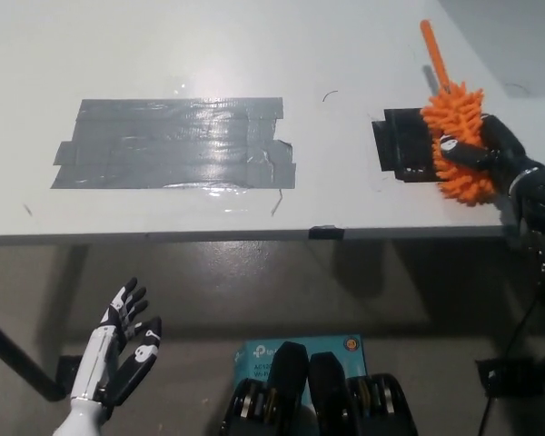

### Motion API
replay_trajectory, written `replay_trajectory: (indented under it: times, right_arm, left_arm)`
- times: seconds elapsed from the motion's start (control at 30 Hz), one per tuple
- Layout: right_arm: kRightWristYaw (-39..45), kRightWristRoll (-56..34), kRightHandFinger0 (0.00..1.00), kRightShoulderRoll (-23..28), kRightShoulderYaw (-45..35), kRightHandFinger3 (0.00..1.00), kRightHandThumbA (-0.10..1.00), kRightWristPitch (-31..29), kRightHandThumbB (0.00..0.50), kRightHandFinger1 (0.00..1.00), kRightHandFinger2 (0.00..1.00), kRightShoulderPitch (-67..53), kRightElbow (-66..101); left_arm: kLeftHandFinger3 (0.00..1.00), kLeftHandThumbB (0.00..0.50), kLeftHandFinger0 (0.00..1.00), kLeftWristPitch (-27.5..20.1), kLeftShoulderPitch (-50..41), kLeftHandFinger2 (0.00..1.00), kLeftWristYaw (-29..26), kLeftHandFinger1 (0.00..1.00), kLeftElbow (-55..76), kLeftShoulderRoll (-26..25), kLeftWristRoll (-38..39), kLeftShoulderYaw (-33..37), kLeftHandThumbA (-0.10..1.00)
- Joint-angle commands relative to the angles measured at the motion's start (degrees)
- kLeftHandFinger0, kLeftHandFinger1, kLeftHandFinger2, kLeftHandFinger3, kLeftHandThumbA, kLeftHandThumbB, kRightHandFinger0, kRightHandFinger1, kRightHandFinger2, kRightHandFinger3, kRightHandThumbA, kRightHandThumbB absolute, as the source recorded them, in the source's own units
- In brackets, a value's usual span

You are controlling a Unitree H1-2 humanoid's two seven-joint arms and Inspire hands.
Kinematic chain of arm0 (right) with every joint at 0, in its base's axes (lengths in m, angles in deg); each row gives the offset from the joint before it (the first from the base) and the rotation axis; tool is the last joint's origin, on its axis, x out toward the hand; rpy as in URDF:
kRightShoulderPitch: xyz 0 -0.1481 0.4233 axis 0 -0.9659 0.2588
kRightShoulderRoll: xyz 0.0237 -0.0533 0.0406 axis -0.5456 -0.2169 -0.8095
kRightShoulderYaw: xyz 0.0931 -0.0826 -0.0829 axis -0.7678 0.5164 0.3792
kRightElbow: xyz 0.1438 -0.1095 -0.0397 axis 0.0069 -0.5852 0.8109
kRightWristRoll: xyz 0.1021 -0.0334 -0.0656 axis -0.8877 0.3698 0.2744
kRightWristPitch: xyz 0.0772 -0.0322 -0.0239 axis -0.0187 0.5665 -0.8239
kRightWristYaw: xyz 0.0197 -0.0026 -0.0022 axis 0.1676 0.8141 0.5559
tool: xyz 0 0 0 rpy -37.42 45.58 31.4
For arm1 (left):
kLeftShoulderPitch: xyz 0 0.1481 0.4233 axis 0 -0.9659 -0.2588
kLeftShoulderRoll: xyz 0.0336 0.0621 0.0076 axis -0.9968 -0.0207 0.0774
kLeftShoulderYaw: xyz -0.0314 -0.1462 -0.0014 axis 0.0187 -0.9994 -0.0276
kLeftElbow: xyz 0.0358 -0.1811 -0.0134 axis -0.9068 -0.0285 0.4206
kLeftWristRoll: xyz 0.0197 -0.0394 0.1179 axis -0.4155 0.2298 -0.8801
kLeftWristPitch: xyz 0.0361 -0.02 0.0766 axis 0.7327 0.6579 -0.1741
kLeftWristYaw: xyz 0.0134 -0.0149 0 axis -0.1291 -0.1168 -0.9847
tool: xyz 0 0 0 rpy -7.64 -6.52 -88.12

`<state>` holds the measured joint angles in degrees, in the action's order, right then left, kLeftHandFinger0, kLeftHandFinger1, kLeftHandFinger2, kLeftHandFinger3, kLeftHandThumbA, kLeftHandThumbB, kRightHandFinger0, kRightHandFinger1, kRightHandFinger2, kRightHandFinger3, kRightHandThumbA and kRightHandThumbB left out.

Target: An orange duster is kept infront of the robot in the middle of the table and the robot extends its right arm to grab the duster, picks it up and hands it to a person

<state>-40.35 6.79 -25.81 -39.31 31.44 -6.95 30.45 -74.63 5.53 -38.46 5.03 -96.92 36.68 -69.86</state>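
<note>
One black right hand (490,150) grips the orange duster (454,141) (handle pointing up); white left hand (118,350) rests splayed, empty.

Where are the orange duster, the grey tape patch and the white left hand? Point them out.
orange duster (456,113): head view, on its bristly head.
grey tape patch (174,143): head view, on its middle.
left hand (118,350): head view, on its palm.

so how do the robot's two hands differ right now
The right hand is black and shut on the orange duster above the table's right edge; the left hand is white and holds nothing. The right hand is raised at table level, while the left hand rests low, below the table's front edge, fingers apart. Both are five-fingered robot hands.
</note>
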Motion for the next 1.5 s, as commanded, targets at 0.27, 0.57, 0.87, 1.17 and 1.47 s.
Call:
replay_trajectory:
  times: [0.27,0.57,0.87,1.17,1.47]
  right_arm:
    - [9.2,-38.8,0.11,-7.1,-10.8,1.00,-0.10,13.2,0.104,0.52,0.92,2.4,16.2]
    - [10.7,-43.9,0.00,-12.3,-11.9,1.00,-0.10,13.2,0.123,0.41,0.76,2.1,12.4]
    - [10.0,-42.7,0.00,-15.0,-12.5,1.00,-0.10,13.2,0.142,0.39,0.76,2.2,7.7]
    - [7.6,-40.1,0.00,-15.8,-13.1,0.88,-0.10,13.2,0.172,0.35,0.71,3.5,1.6]
    - [6.5,-40.6,0.00,-15.9,-13.2,1.00,-0.10,13.2,0.165,0.37,0.75,4.4,0.5]
  left_arm:
    - [1.00,0.125,0.84,-0.6,1.9,1.00,0.2,0.94,1.5,-0.8,0.6,-0.7,0.53]
    - [1.00,0.113,0.83,-0.9,2.0,1.00,0.3,0.94,1.5,-0.6,1.0,-0.6,0.50]
    - [1.00,0.117,0.81,-0.1,2.4,1.00,0.2,0.92,1.9,-0.4,0.9,-0.6,0.49]
    - [1.00,0.122,0.81,-0.7,3.1,1.00,0.4,0.92,1.8,-0.6,1.0,-0.6,0.48]
    - [1.00,0.121,0.81,-1.0,4.2,1.00,0.5,0.92,1.2,-0.9,0.6,-0.4,0.48]
